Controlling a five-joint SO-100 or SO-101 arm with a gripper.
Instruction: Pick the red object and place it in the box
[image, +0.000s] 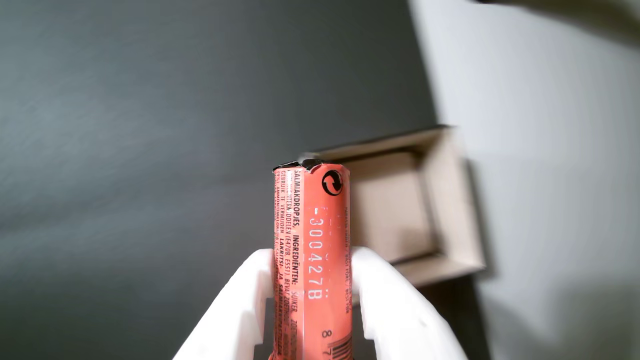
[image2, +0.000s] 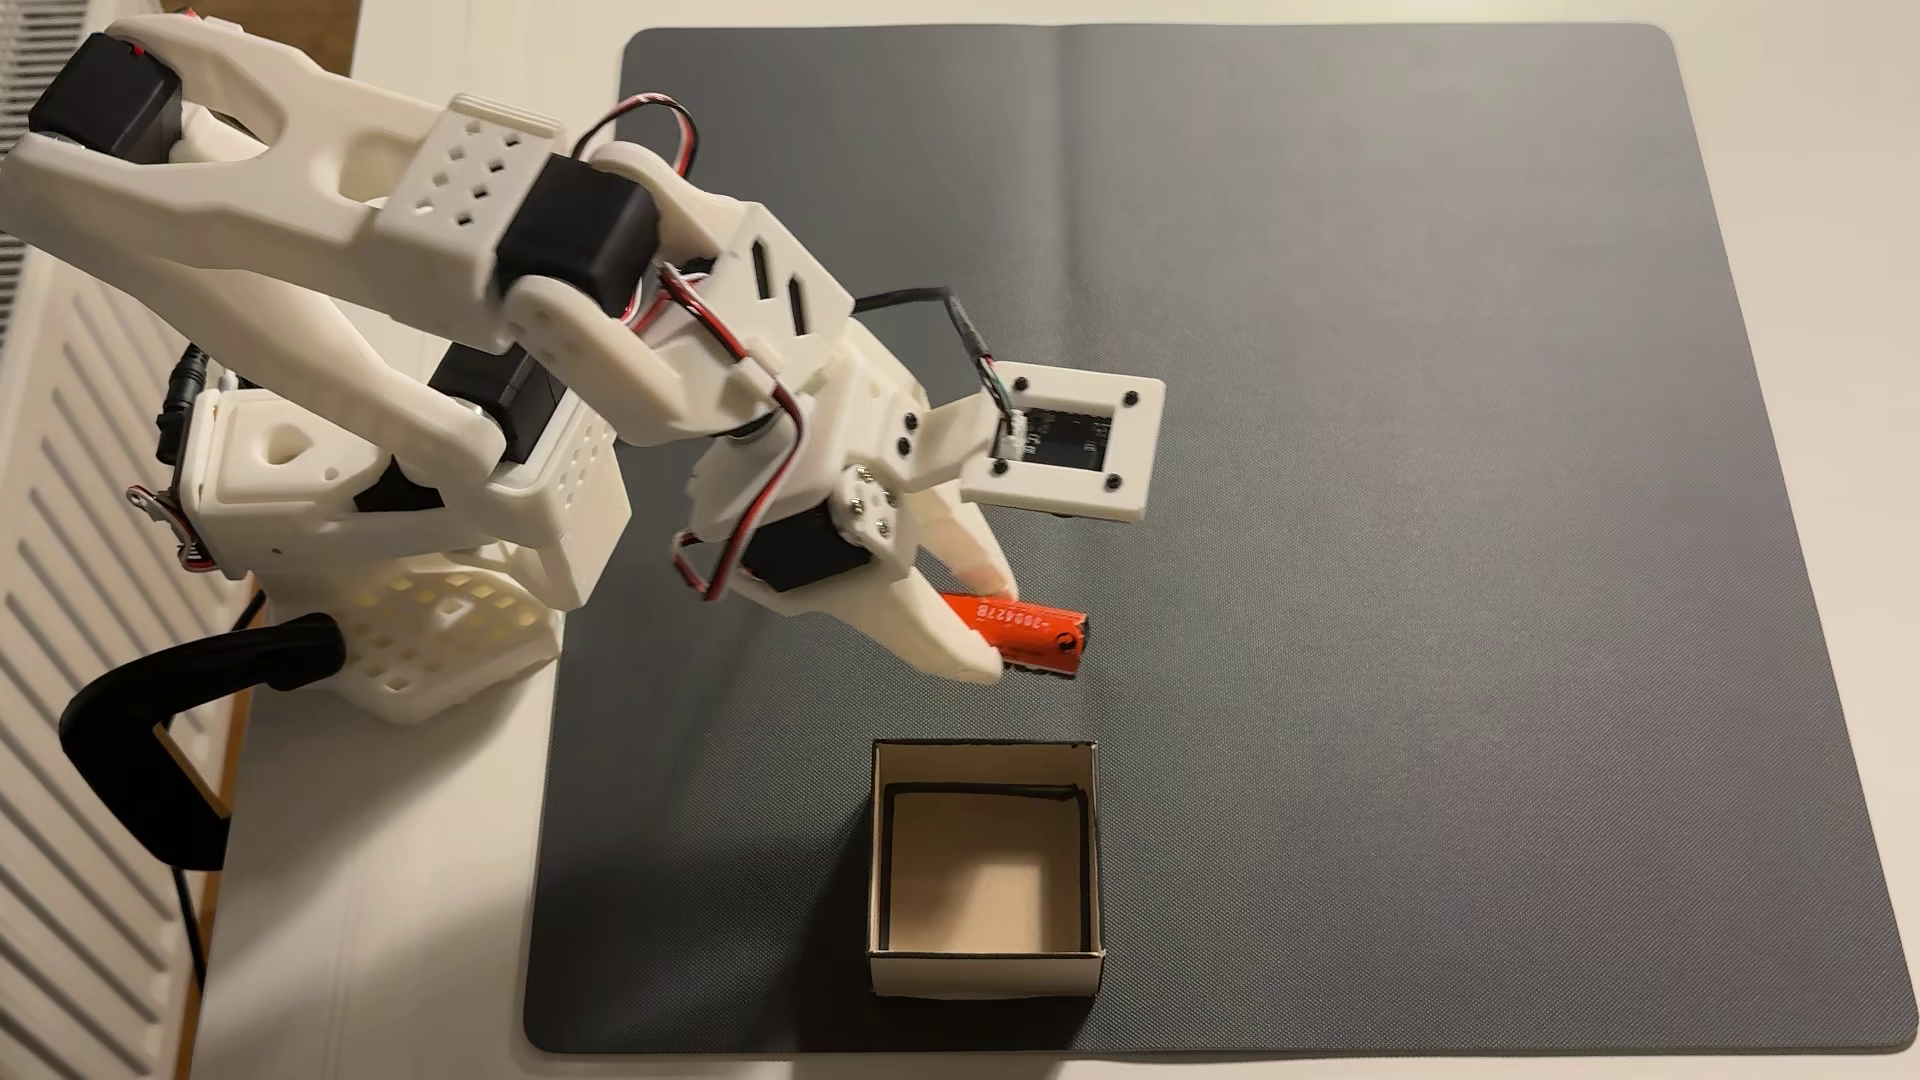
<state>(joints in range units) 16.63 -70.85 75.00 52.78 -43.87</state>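
Half the job looks done: your tool (image: 312, 262) is clenched on the bar (image: 311, 250), pinching it between its two white fingers (image2: 951, 644), and the bar is sitting off the mat (image2: 1351, 415), as far as the fixed view lets you judge. What is left is the carry and the drop. The box (image2: 984, 763) is standing open and empty on the mat's near edge, below the tool in the fixed view and apart from it; in the wrist view the box (image: 450, 200) is lying beyond and to the right of the bar's tip, so you are not yet over the opening.

You are gripping the bar near one end, leaving much of its length sticking out past the fingertips. It is orange-red and wrapped, with a dark crimped end, pale printed digits running along it, black small print down one side, a round black symbol near the tip and a bit of barcode down by the fingers. It is looking shorter than the box is wide, so it should be fitting inside flat once released above the opening.
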